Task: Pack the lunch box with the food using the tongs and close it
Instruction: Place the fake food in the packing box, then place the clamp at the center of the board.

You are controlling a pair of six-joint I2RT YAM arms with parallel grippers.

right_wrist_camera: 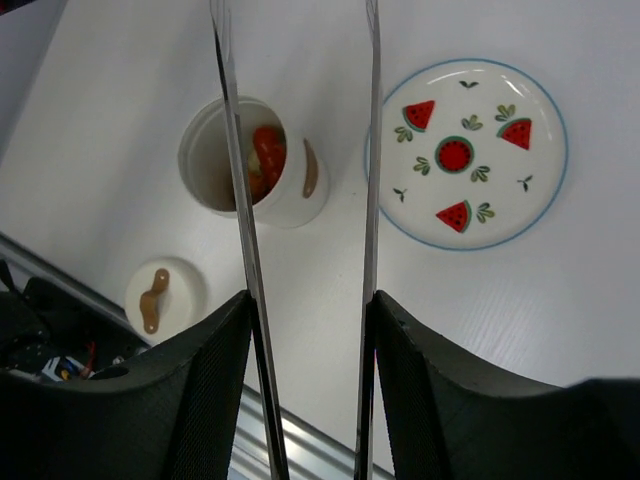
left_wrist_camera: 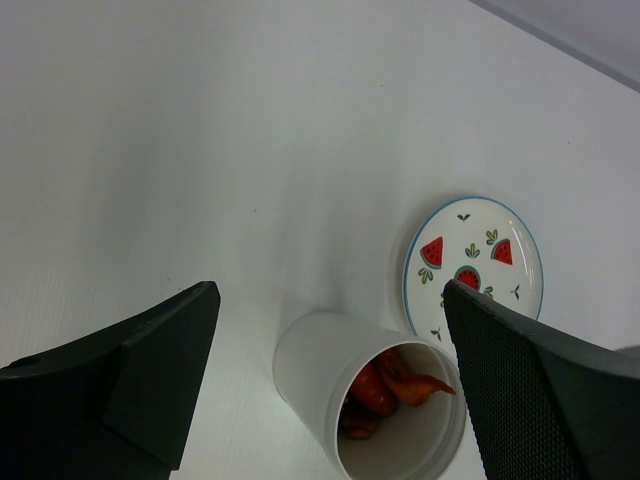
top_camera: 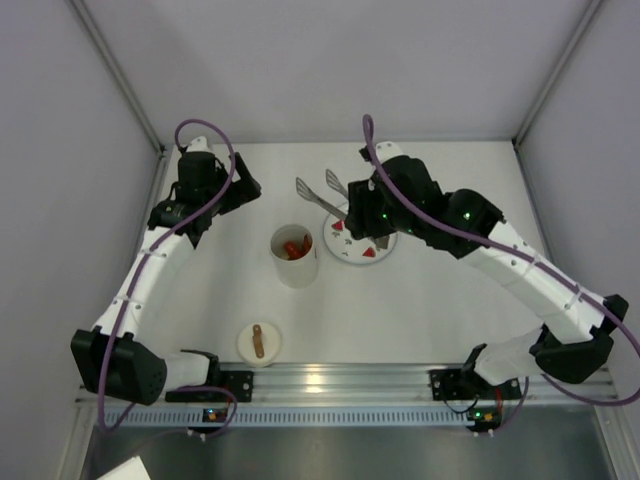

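- Top external view: the table [top_camera: 430,310] carries everything. The lid [top_camera: 259,342] is what your next move probably turns on.
- Your left arm [top_camera: 150,275] folds at its elbow at the near-left edge and reaches up to 11 o'clock of the lunch box [top_camera: 294,258]. Your right arm [top_camera: 520,265] bends at the near-right edge and stretches toward 10 o'clock, ending over the plate [top_camera: 362,243].
- The plate sits just beside the lunch box at its 3 o'clock. It shows only its watermelon pattern.
- The lunch box stands upright and uncovered near the table's middle.
- The lid lies flat at the lunch box's 7 o'clock, apart from it and near the front edge. That is between 5 and 6 o'clock from the left gripper [left_wrist_camera: 330,290] and about 7 o'clock from the right gripper [right_wrist_camera: 312,300].
- The two grippers look about equally near, but only the left one is free. Its jaws stand wide with nothing between them.
- The right gripper clasps the tongs [right_wrist_camera: 372,150]. Their two arms are spread against its fingers, with the tips toward 10 o'clock.
- The lid's strap handle [top_camera: 258,342] runs roughly 12 to 6 o'clock, so I would set your jaws across it.
- The food [left_wrist_camera: 385,385], orange-red pieces, rests inside the lunch box.
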